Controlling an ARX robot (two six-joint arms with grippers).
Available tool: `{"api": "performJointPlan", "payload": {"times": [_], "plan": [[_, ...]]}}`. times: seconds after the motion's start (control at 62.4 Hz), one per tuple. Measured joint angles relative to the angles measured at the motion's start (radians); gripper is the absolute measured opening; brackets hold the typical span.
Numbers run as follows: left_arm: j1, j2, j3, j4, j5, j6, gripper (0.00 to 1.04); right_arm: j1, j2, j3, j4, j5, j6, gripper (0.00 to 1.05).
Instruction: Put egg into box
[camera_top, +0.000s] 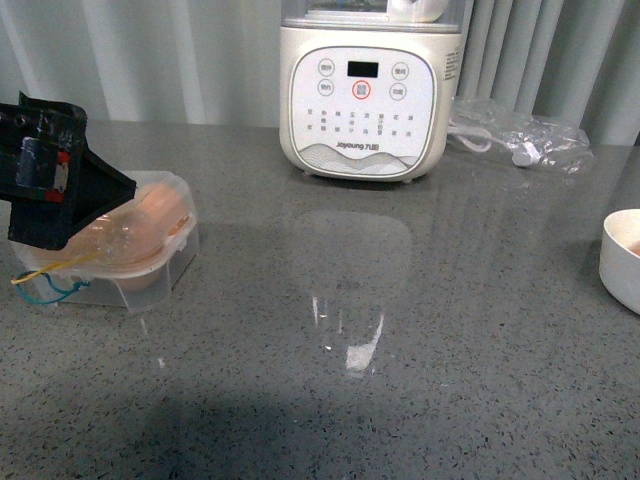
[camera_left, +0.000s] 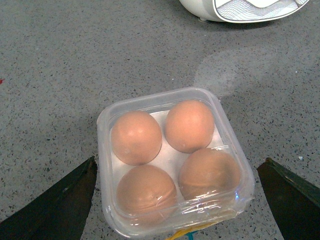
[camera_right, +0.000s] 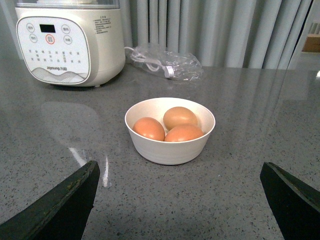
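A domestic kitchen setting is showing here. A speckled grey stone-look countertop is stretching across every view, reflecting overhead light. A cream-white countertop appliance with a printed button panel and small dark display is standing at the back edge, with a crumpled clear plastic bag holding a white cord lying beside it. Pale grey pleated curtains are hanging behind. A white round bowl of brown eggs is sitting on the counter, as food prepared at home.
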Motion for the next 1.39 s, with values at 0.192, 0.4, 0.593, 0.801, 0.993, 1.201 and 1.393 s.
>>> {"api": "performJointPlan", "payload": {"times": [0.192,0.4,0.593,0.801,0.993,1.201,1.393], "plan": [[0.042,-0.053,0.009,-0.024,0.040,-0.036,0.98,0.000,0.000,0.000,0.000,0.000,0.000,0.98],[0.128,-0.206,0.011,-0.069,0.042,-0.105,0.98,0.000,0.000,0.000,0.000,0.000,0.000,0.98],[0.219,-0.378,0.004,-0.212,0.056,-0.105,0.98,0.000,0.000,0.000,0.000,0.000,0.000,0.98],[0.409,-0.551,-0.057,-0.384,0.169,-0.047,0.98,0.000,0.000,0.000,0.000,0.000,0.000,0.98],[0.539,-0.646,-0.102,-0.409,0.253,-0.023,0.95,0.000,0.000,0.000,0.000,0.000,0.000,0.98],[0.417,-0.817,-0.379,-0.040,0.137,-0.119,0.52,0.000,0.000,0.000,0.000,0.000,0.000,0.98],[0.322,-0.896,-0.494,-0.021,0.047,-0.128,0.18,0.000,0.000,0.000,0.000,0.000,0.000,0.98]]}}
